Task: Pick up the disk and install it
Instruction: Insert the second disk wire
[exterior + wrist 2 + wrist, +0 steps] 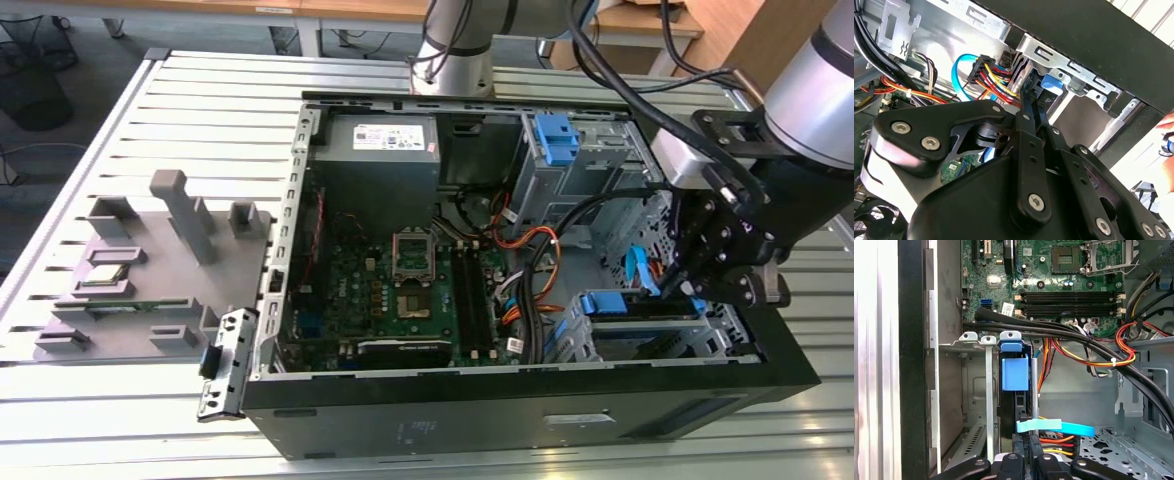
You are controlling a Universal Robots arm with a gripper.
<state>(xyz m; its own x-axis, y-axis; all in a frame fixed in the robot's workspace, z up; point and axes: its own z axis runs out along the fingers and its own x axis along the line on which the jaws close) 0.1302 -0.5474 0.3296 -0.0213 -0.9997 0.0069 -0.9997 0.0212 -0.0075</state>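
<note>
Black gripper linkages fill the frame's lower edge, fingers together on the disk standing edgewise in its bay. Rigid, dense, shock-sensitive; hold the blue carrier's edges.

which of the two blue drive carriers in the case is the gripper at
The gripper is at the blue carrier in the lower drive cage by the case's front edge, at the exterior view's right. The other blue carrier sits farther back, beside the power supply.
</note>
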